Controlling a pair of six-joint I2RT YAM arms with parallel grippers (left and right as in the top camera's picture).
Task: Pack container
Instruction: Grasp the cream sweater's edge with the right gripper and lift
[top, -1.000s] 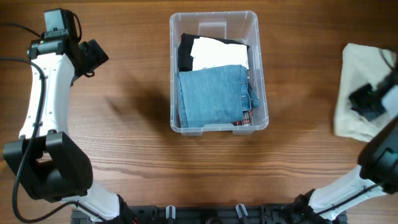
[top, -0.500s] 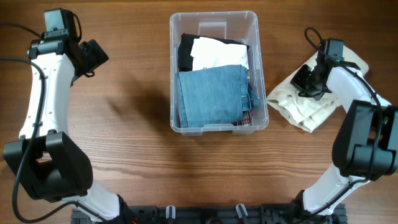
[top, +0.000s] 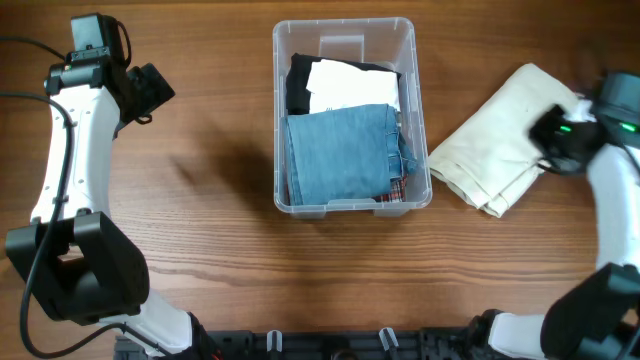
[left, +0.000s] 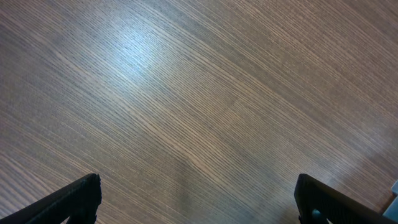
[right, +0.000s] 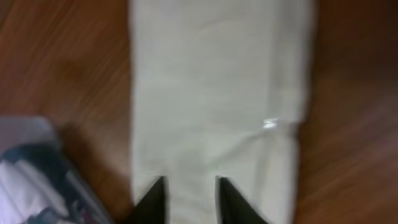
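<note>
From above: container (top: 423, 120) at the far middle of the table (top: 220, 250), packed with folded jeans (top: 340, 155) in front of a white garment (top: 350, 88) and a black garment (top: 298, 85). Just right of it, a cream cloth (top: 495, 140) on the table, with the blurred right gripper (top: 560, 135) at its right edge. At the far left, the left gripper (top: 150, 90), well apart from the container.

Left wrist: bare table only, gripper spread wide.

Right wrist: blurred; fingers (right: 155, 196) close together over the cloth; cannot tell whether pinching it.

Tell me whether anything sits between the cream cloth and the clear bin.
Nothing visible does: the cream cloth lies on the table right beside the container's right wall, nothing between them. Inside, folded jeans and other clothes already cover most of the floor.
</note>
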